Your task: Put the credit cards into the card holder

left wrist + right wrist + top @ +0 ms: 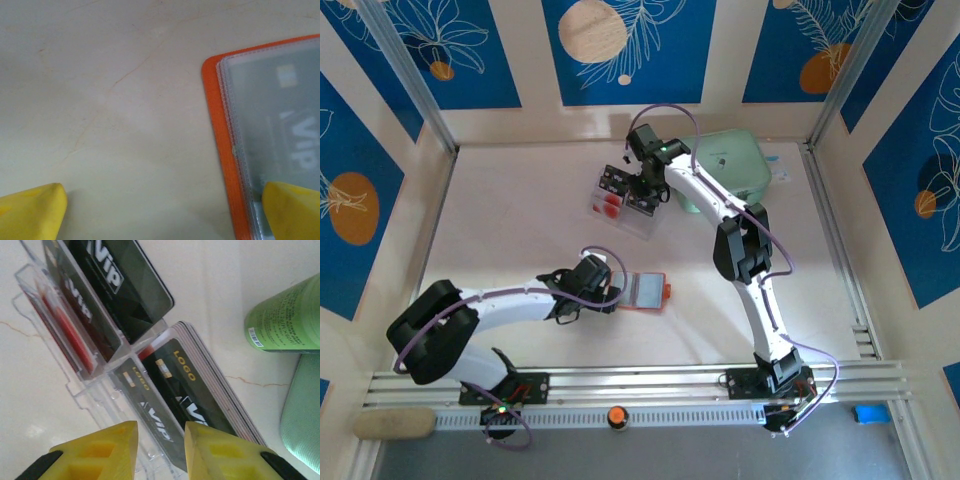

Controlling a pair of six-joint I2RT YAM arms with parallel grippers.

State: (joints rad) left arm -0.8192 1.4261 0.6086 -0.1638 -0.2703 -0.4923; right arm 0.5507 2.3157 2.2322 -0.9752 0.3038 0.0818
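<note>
1. The credit cards (175, 385) stand on edge in a clear plastic rack (87, 395) at about 12 o'clock from the middle of the table (520, 220). A mint-green pouch (730, 165) sits just beside the rack at 3 o'clock. The card holder (645, 292) lies open and flat, well apart from the rack, toward 6 o'clock.
2. I judge the cards light, thin, stiff and glossy. They should lift easily but slip quickly, and they are packed so close that two could come up together.
3. The best hold, as I see it, is a pinch on a single card across its flat faces, near the free edge that stands proud of the rack and clear of the rack wall.
4. My right gripper (160, 450) reaches far forward, elbow bent, wrist tipped down over the rack. Its yellow fingers (100, 450) sit at 6 o'clock in my wrist view with only a narrow gap, and a front card's end runs into that gap. Whether the pads press it I cannot tell.
5. My left gripper (163, 210) lies low over the table, forearm stretched toward 3 o'clock, fingers spread wide and holding nothing. One fingertip (292, 210) is over the holder's clear pocket (270, 125) at 5 o'clock, the other over bare table at 7 o'clock.
6. The holder looks soft and light, so I expect it to skate unless pinned while a card slides in.
</note>
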